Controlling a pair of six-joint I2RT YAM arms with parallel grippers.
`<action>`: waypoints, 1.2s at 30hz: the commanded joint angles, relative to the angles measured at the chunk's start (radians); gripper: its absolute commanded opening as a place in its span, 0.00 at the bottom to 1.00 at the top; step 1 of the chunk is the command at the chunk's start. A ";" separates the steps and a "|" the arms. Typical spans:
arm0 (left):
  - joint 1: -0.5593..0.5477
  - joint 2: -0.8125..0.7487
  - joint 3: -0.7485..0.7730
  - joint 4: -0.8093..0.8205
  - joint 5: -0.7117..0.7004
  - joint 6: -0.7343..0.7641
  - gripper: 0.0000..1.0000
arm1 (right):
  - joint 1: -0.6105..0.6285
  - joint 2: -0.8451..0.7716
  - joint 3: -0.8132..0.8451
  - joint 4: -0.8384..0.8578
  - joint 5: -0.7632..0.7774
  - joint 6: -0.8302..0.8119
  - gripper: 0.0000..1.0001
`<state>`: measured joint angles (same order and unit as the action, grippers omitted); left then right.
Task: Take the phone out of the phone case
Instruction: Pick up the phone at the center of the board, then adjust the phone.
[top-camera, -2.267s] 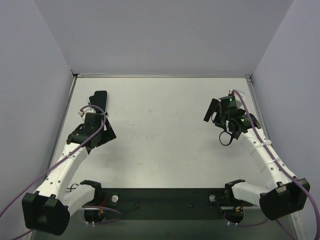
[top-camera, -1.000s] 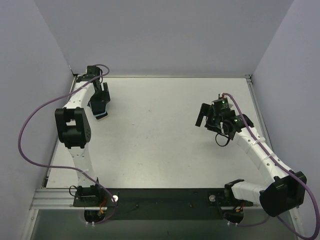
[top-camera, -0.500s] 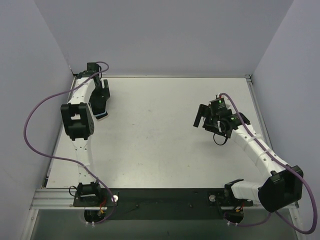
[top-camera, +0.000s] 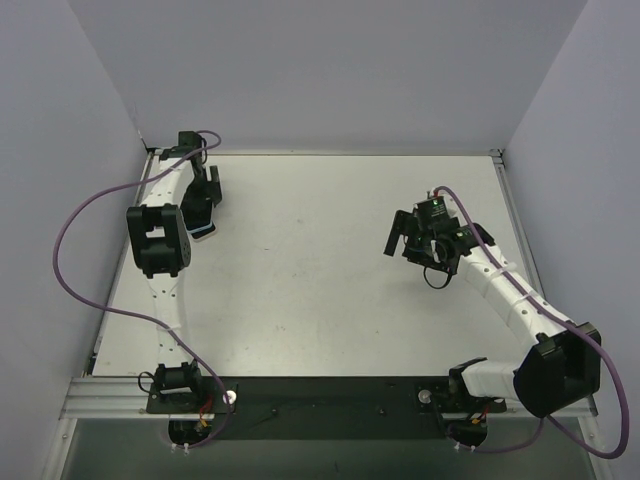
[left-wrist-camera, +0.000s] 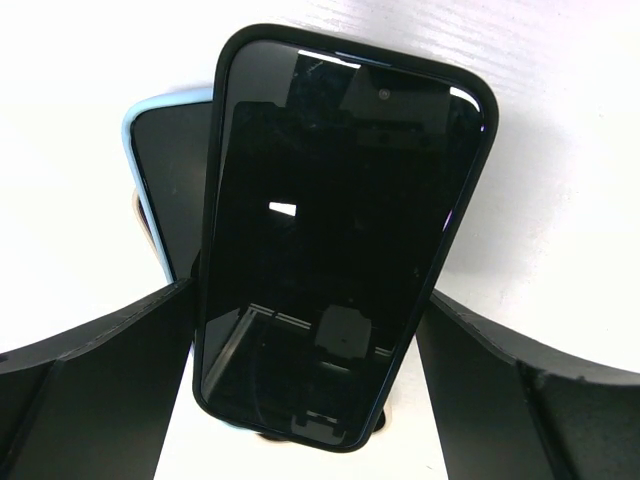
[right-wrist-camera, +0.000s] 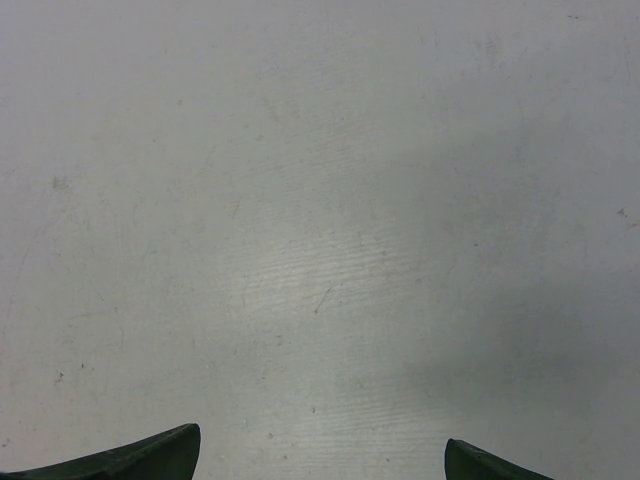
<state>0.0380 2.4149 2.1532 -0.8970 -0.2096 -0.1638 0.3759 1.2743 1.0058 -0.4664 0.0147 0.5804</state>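
Lying near the far-left corner of the table (top-camera: 320, 290), the phone (left-wrist-camera: 340, 250), seated in its black phone case (left-wrist-camera: 213, 200) atop a blue-rimmed device (left-wrist-camera: 160, 170), appears rigid, glossy and slippery, best gripped by its long edges, between the spread left gripper (left-wrist-camera: 305, 345); the right gripper (top-camera: 400, 232), equally spread, hangs over bare tabletop within grey walls (top-camera: 320, 70).

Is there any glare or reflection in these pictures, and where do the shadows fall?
Left wrist view: the phone screen is glossy, with a small white glint and dim reflections. Right wrist view: the table has a brighter patch in the middle and is darker toward the corners. Top view: even light, only faint shadows.
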 joint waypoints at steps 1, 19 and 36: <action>0.002 0.007 0.011 0.004 -0.010 0.006 0.97 | 0.014 0.013 0.025 -0.011 -0.002 0.009 1.00; -0.148 -0.148 -0.055 -0.052 -0.043 0.032 0.12 | 0.035 0.019 0.022 -0.011 -0.009 0.013 1.00; -0.548 -0.434 -0.467 0.087 0.146 -0.204 0.02 | 0.040 -0.104 -0.090 0.002 0.071 0.082 1.00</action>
<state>-0.4393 2.1010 1.7741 -0.9005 -0.1310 -0.2756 0.4206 1.2098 0.9459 -0.4591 0.0479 0.6235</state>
